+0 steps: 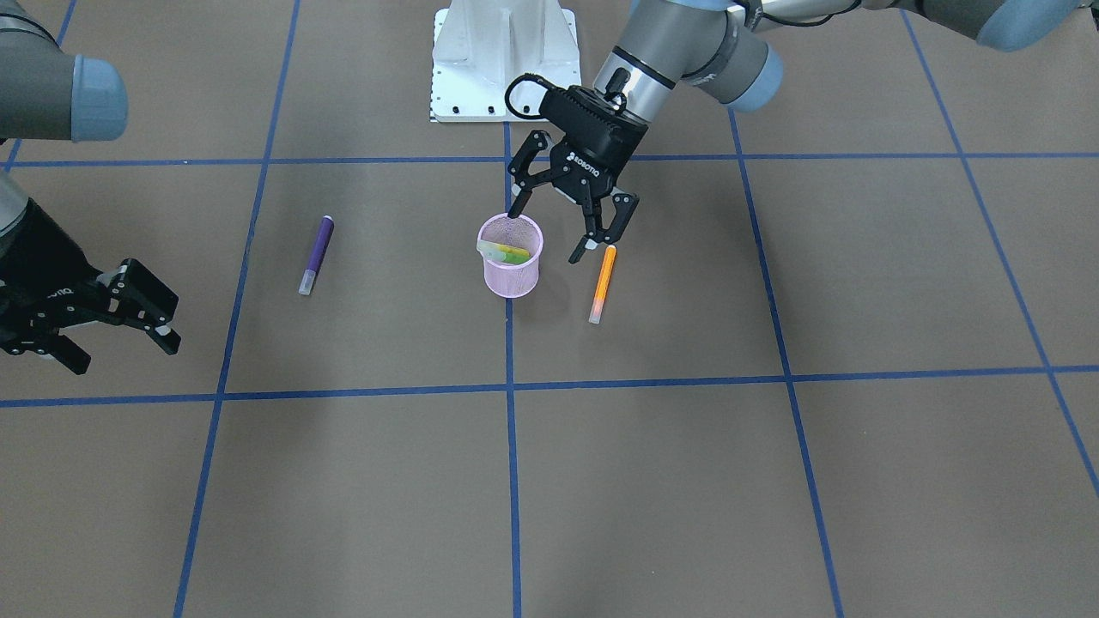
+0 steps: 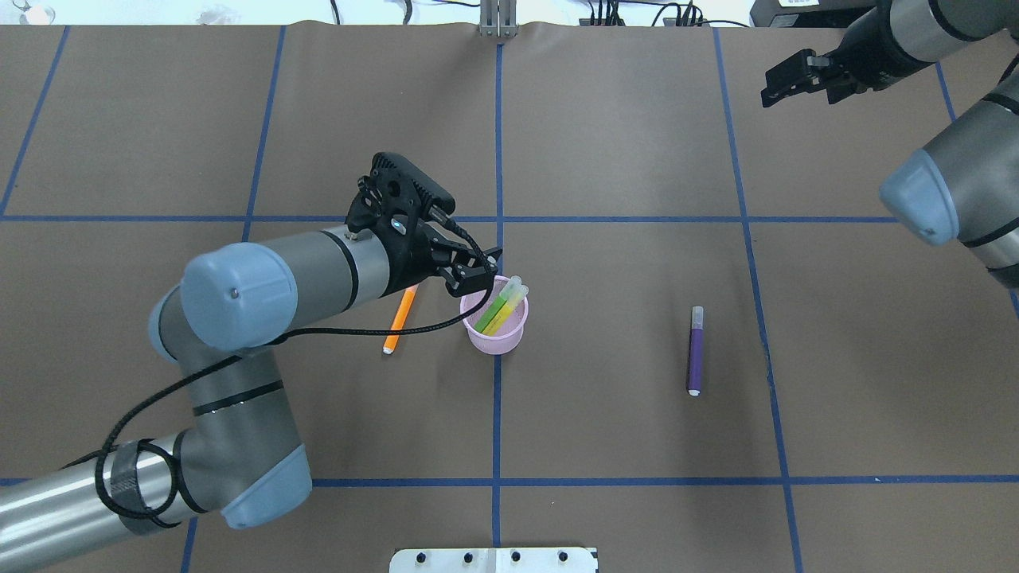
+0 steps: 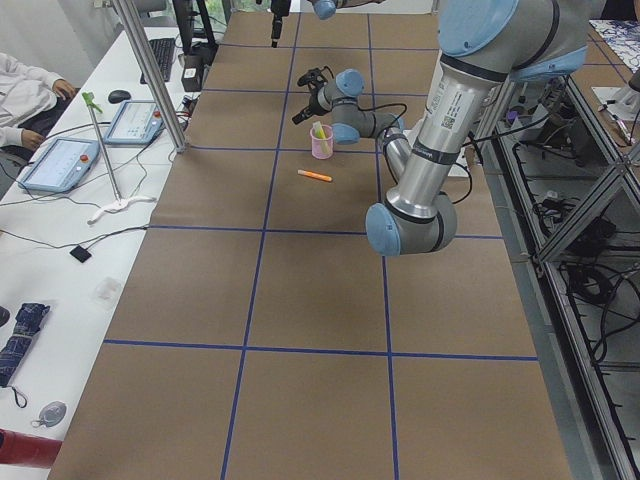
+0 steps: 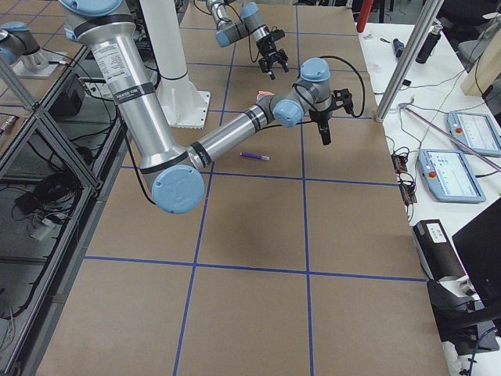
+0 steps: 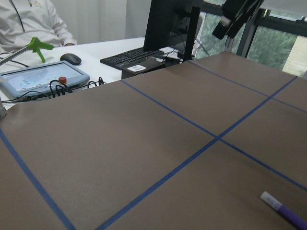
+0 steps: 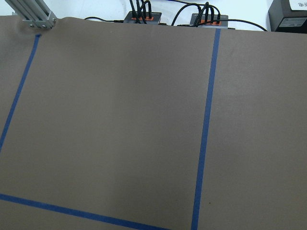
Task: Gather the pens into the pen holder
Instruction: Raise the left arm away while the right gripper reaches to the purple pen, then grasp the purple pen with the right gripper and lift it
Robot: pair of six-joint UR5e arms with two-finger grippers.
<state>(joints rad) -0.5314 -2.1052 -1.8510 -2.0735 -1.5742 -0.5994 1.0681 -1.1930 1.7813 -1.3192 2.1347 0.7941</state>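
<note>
**Item 1: left gripper** [image 1: 546, 233]. Jaws spread wide, nothing betw. them. It sits upper ctr of the front view. One finger tip is over the holder's top rim, the other just beside the orange pen's upper end. Height off the table [image 1: 773, 481]: well clear.

**Item 2: pen holder** [image 1: 513, 279]. Pink mesh cup, upright, ctr of the front view, standing on a blue tape line [image 1: 513, 360]. Contents: green pen [image 2: 492, 309] and yellow pen [image 2: 507, 313], leaning side by side w/ pale caps over the rim.

**Item 3: orange pen** [image 1: 604, 281]. Flat on the table, just right of the holder in the front view, not touching it.
- Long axis is near vertical in frame w/ a slight lean, orange end up, pale cap down.
- It lies down and right of the left gripper, barrel starting right under the right-hand finger tip.
- In the overhead view its upper end is tucked under the arm's wrist.

My read: the purple pen is the next pick. This one would need a short shift down-right along the barrel, plus prob. some wrist turn, since the finger line runs diagonal to the pen, not square across it.

**Item 4: purple pen** [image 1: 316, 255]. Flat, left of ctr in the front view, well apart from the holder. Axis is near vertical, cap down.

**Item 5: right gripper** [image 1: 127, 354]. Jaws spread, empty, at the lower left edge of the front view. It is well apart from the purple pen, but nearer to it than the other arm is.

**Tally, my est.:** two pens in, two out.
</note>
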